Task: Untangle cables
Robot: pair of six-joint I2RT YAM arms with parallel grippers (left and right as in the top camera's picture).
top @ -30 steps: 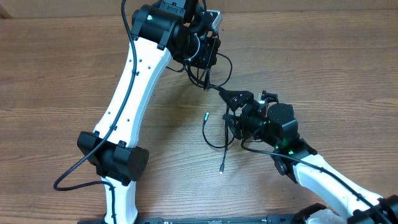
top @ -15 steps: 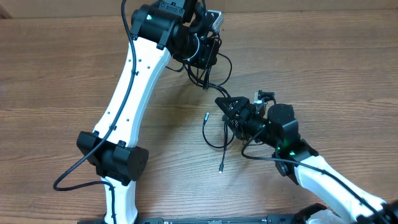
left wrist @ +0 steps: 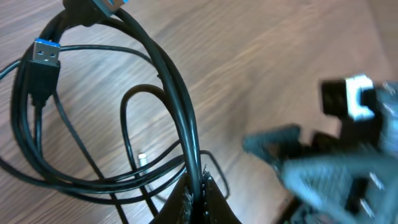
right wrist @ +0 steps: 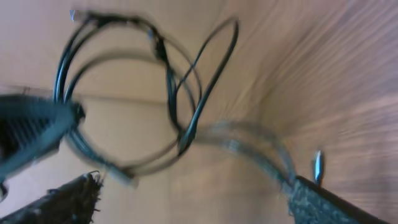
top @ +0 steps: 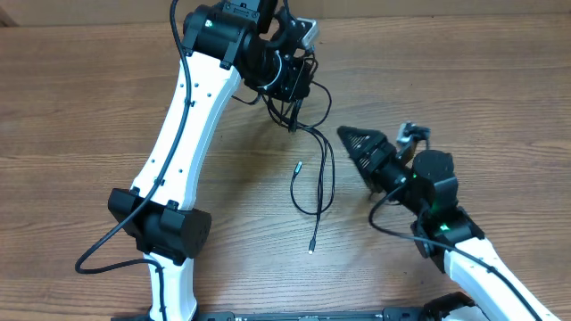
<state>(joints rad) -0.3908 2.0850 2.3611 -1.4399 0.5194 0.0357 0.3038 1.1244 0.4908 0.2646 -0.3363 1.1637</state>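
The cables (top: 314, 178) are thin black cords hanging from my left gripper (top: 293, 114) down onto the wooden table, with one plug end (top: 298, 165) and another (top: 311, 248) lying loose. In the left wrist view the left gripper (left wrist: 202, 194) is shut on one black cable (left wrist: 186, 124). Beside it are more loops and a blue-tipped USB plug (left wrist: 45, 53). My right gripper (top: 351, 143) is open, just right of the hanging cords and apart from them. The right wrist view is blurred. It shows the cable loops (right wrist: 168, 81) ahead of the wide-open right gripper (right wrist: 193, 202), which holds nothing.
The white left arm (top: 192, 116) crosses the table's left half, with its base joint (top: 161, 227) near the front edge. The right arm (top: 446, 223) comes in from the lower right. A thick black arm wire (top: 103, 250) loops at the lower left.
My right gripper has pulled back to the right, away from the cables, staying open. The hanging cords and the lower plug end shifted slightly left. The left gripper keeps its hold.
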